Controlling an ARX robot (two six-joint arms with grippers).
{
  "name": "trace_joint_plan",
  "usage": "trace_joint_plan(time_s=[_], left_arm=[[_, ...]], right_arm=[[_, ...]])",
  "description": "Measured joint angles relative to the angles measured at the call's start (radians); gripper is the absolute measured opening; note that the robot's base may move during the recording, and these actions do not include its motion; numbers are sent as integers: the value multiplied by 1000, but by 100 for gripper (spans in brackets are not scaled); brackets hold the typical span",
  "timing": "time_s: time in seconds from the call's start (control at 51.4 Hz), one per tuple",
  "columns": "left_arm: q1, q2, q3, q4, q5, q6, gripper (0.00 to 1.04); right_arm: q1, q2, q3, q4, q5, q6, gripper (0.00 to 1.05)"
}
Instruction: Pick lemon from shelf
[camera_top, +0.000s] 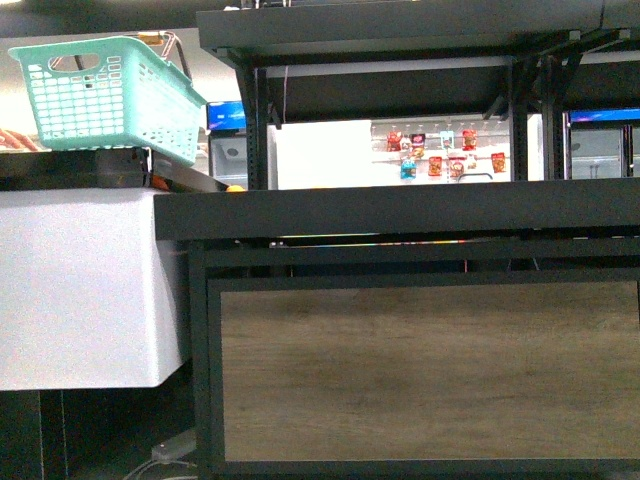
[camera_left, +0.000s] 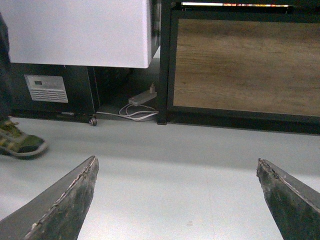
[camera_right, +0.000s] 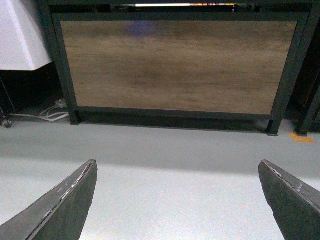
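Note:
The shelf (camera_top: 420, 365) fills the front view: a black metal frame with dark trays and a brown wood-grain panel low on its front. The lemon is out of view; only a small orange-yellow speck (camera_top: 234, 187) peeks over the tray's edge, and I cannot tell what it is. Neither arm shows in the front view. My left gripper (camera_left: 176, 167) hangs open over the grey floor, facing the shelf's wood panel (camera_left: 245, 65). My right gripper (camera_right: 177, 167) is open too, with nothing between its fingers, and the panel (camera_right: 175, 65) stands ahead of it.
A teal plastic basket (camera_top: 105, 95) sits on a white cabinet (camera_top: 80, 285) left of the shelf. A power strip with cables (camera_left: 142, 99) lies on the floor between them. A person's shoe (camera_left: 20, 142) stands nearby. An orange floor mark (camera_right: 301, 138) lies by the shelf's far leg.

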Motion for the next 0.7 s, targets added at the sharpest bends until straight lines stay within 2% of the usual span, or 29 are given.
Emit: trace_joint_plan(time_s=[0.701], left_arm=[[0,0,0,0,0,0,97]], right_arm=[[0,0,0,0,0,0,97]])
